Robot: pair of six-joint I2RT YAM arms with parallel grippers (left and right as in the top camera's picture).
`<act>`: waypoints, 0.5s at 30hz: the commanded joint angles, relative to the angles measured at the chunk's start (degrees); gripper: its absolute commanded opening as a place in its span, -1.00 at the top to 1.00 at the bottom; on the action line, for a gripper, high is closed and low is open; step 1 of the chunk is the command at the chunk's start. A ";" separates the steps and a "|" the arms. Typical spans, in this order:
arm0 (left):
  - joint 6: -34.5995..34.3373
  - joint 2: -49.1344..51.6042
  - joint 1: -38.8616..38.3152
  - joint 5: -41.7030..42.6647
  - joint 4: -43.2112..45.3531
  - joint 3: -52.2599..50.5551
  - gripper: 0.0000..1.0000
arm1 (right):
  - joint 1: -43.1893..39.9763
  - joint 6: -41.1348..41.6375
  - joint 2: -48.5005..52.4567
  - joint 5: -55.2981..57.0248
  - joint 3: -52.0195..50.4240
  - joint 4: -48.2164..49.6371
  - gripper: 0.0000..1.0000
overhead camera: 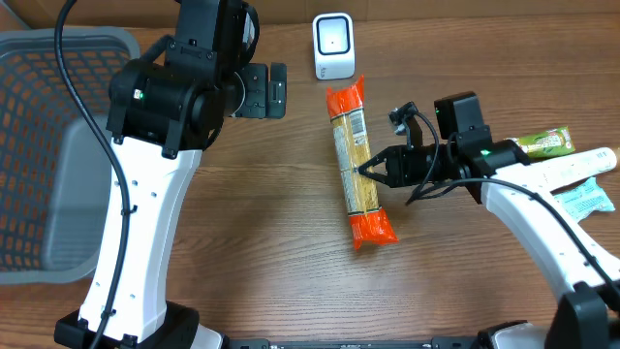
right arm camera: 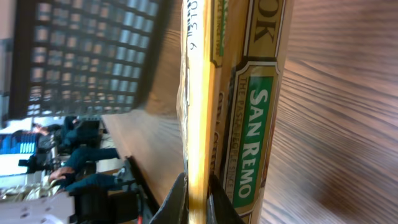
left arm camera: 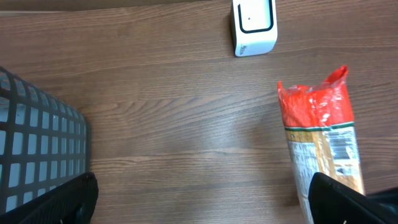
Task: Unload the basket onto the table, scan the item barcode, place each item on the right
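Observation:
The item is a long pasta packet [overhead camera: 356, 165] with orange ends. It is held up above the table, and a printed white label faces up. I cannot make out a barcode on it. My right gripper [overhead camera: 366, 169] is shut on the packet's middle seam. In the right wrist view its fingertips [right arm camera: 199, 199] pinch a thin yellow seam of the packet [right arm camera: 258, 93]. A white scanner [overhead camera: 333, 46] stands at the back, just beyond the packet's far end. My left gripper [left arm camera: 202, 211] hangs open over bare wood, with the packet's end [left arm camera: 323, 137] by its right finger and the scanner [left arm camera: 254, 26] ahead.
A grey mesh basket [overhead camera: 39, 145] fills the left side and shows at the left edge of the left wrist view [left arm camera: 37, 155]. At the right lie a green packet [overhead camera: 542, 142], a white tube [overhead camera: 581, 165] and a pale blue packet [overhead camera: 586, 201].

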 commanded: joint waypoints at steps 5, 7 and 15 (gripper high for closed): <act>1.09 0.31 0.26 -0.55 0.04 0.15 -1.00 | 0.17 -0.87 -9.16 -6.99 5.60 1.29 0.93; 1.09 0.31 0.26 -0.52 0.04 0.15 -0.99 | 0.17 -0.87 -10.73 -6.99 6.51 1.25 0.93; 1.09 0.31 0.24 -0.55 0.04 0.15 -0.99 | 0.17 -0.63 -14.86 -6.47 7.85 2.10 0.93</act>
